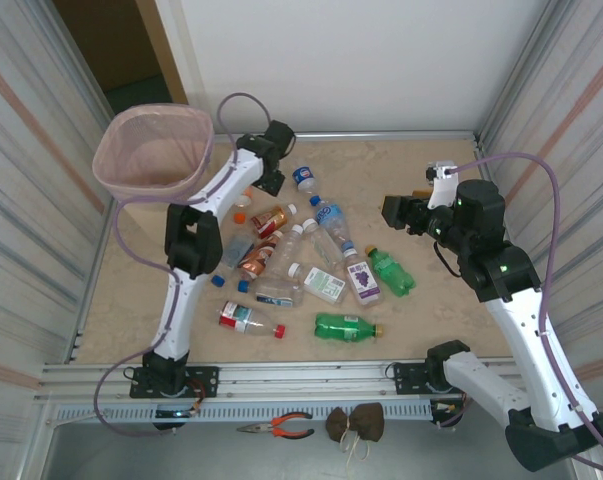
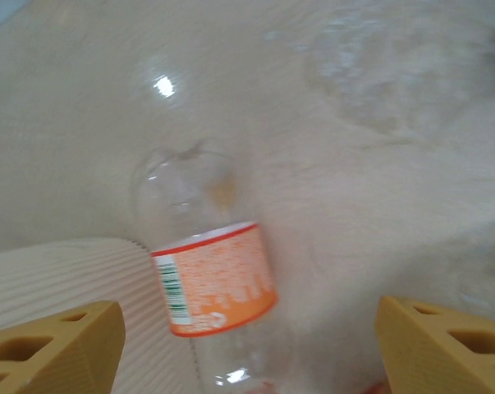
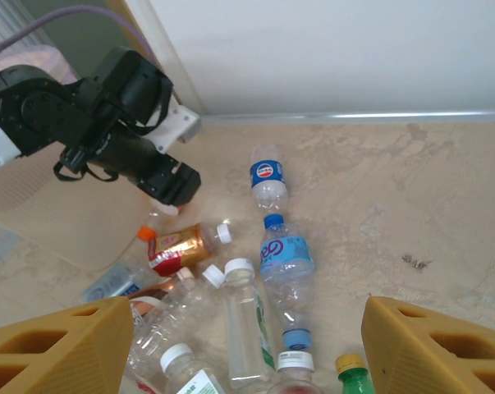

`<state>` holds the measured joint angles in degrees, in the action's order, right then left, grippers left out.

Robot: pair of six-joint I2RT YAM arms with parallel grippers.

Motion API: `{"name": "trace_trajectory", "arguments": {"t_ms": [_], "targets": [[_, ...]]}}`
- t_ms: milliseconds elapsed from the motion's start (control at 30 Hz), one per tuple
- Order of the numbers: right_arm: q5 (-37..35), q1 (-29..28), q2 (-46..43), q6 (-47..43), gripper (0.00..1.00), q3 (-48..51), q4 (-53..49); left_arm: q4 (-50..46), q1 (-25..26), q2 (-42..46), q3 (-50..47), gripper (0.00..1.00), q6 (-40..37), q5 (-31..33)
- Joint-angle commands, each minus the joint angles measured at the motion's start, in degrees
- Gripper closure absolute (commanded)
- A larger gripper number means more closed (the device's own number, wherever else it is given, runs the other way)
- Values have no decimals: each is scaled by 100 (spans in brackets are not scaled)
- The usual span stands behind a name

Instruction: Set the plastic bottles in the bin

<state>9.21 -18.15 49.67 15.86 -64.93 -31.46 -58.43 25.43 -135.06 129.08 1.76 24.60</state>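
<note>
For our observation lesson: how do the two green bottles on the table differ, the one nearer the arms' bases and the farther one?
The nearer green bottle lies crosswise, cap pointing right; the farther green bottle lies slanted, cap toward the far left. The nearer one lies alone; the farther one lies beside a purple-labelled bottle. Both are green plastic, flat on the table, outside the bin.
</note>
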Motion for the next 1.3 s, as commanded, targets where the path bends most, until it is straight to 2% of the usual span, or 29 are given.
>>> {"name": "trace_trajectory", "arguments": {"t_ms": [0, 467, 1267], "targets": [[19, -52, -98, -4, 27, 41, 14, -147, -166, 6, 52, 23, 575, -205], [10, -53, -124, -12, 27, 74, 17, -256, -304, -555, 346, 25, 767, -332], [-60, -55, -151, -47, 27, 166, 13, -195, -327, -952, 364, 25, 774, -728]]}}
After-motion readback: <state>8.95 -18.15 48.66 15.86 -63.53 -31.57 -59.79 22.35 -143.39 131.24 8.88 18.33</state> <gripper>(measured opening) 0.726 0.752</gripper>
